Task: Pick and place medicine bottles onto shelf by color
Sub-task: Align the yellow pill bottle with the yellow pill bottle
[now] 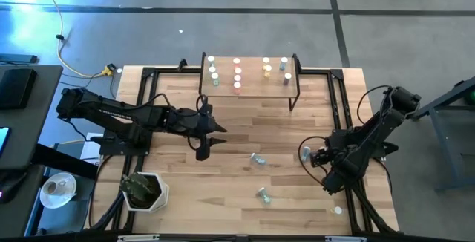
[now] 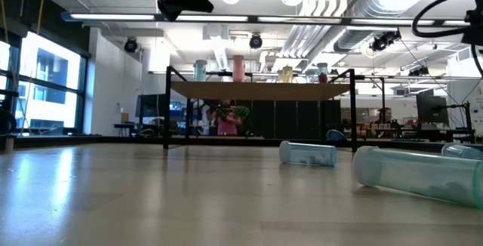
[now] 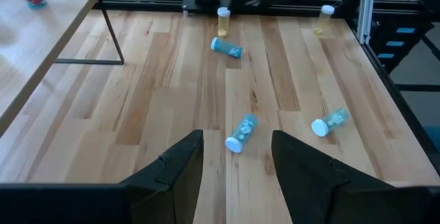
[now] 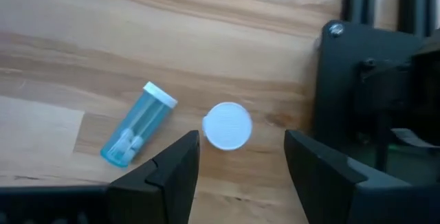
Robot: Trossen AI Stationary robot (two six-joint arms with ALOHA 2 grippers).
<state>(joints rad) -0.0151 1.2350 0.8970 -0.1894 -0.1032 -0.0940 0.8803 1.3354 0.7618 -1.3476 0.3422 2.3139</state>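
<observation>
Small blue bottles [image 3: 240, 132] with white caps, lying on the bench [image 3: 172, 100]. Right gripper [image 4: 240, 157] jaws spread wide over an upright bottle [image 4: 227, 124]; left gripper [image 3: 237, 157] jaws spread, empty. Shelf [image 1: 249, 84] bottle colours hard to tell.

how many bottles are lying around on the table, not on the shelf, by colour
blue bottles, lying down: 3
yellow bottles, upright: 2
total: 5
</observation>
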